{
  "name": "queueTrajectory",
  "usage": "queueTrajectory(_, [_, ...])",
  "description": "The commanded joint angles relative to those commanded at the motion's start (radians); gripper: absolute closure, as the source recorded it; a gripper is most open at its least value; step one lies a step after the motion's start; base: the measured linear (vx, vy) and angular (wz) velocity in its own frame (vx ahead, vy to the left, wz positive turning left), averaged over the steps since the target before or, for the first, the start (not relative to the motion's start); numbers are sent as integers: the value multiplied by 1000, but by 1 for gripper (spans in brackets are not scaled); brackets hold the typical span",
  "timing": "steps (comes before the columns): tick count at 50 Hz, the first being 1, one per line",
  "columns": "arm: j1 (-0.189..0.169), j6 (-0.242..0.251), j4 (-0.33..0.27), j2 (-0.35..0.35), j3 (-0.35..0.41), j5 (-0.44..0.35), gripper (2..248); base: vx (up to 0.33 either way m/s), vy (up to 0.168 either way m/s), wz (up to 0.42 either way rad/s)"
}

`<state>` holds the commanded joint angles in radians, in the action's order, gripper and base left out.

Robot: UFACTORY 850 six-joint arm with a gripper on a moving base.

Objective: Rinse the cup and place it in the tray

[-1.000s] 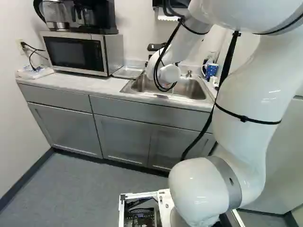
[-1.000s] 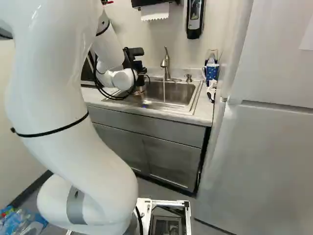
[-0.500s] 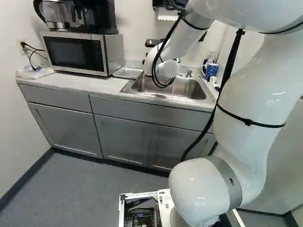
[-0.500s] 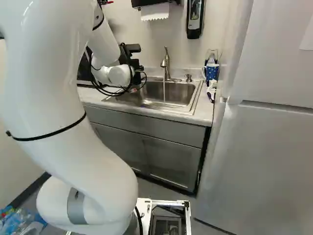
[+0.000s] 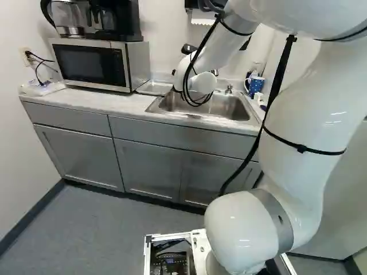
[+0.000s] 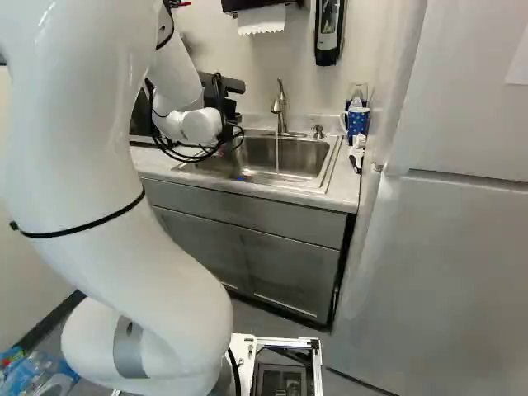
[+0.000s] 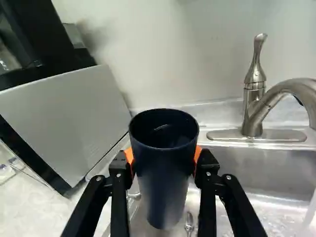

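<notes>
You've got the cup point(image 7: 165, 182) in your fingers point(image 6: 229, 107), mouth up. Wrist view: fingers point(image 7: 164, 160) stand a cup's width apart, orange pads point(image 7: 198, 156) touching it from two sides. Cup is dark blue, near upright, in front of the sink point(image 7: 266, 170) end nearest the microwave point(image 5: 94, 64). There's a glint inside the cup; can't tell if it's water. Base views hide the cup behind your arm point(image 6: 82, 181), so height above the basin: can't tell. Faucet point(image 6: 280, 111) is running; right base view shows the stream point(image 6: 277, 153) dropping into the basin, with the cup off to the microwave side of it, not under it. Tray point(image 5: 155, 87) sits on the desk point(image 5: 100, 102) between microwave and sink; cup isn't in it. A piece of cutlery point(image 7: 189, 223) shows just beside the cup's lower end in wrist view. Coffee maker point(image 5: 114, 20) is on top of the microwave. Blue patterned mug point(image 6: 357, 121) is on the desk at the sink's other end, near the fridge point(image 6: 437, 264).
</notes>
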<state>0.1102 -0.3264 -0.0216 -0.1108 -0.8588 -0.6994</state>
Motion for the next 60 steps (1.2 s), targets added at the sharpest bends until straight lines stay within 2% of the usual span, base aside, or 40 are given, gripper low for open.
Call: queueTrajectory(60, [0,-630,0,0,0,-23,124,0,0,0])
